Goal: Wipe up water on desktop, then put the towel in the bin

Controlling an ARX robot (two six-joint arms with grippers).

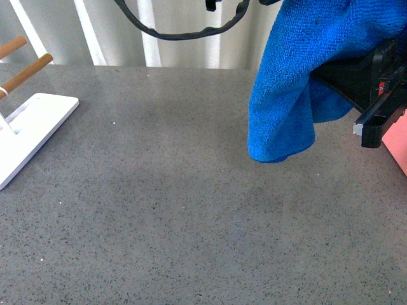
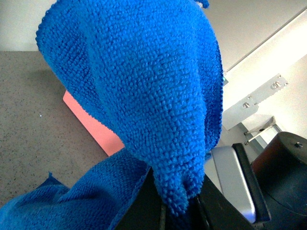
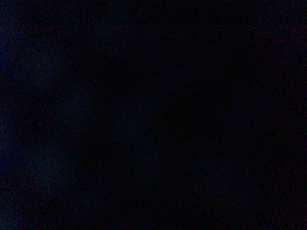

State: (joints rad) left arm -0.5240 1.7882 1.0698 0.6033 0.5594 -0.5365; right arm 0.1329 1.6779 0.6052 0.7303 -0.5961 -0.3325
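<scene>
The blue towel (image 1: pixel 299 76) hangs in the air over the far right of the speckled grey desktop (image 1: pixel 191 210), its lower edge just above the surface. In the left wrist view my left gripper (image 2: pixel 175 211) is shut on a fold of the towel (image 2: pixel 144 86), which fills most of that view. The salmon-pink bin (image 1: pixel 398 151) shows at the right edge, beside and below the towel; it also shows in the left wrist view (image 2: pixel 91 127) behind the cloth. My right gripper (image 1: pixel 375 121) is a black shape half under the towel; its jaws are hidden. The right wrist view is dark.
A white flat-based rack (image 1: pixel 28 127) with wooden rods stands at the far left. A black cable (image 1: pixel 184 32) loops at the top against the white wall. In the left wrist view a black and silver part (image 2: pixel 235 187) sits close beside the towel.
</scene>
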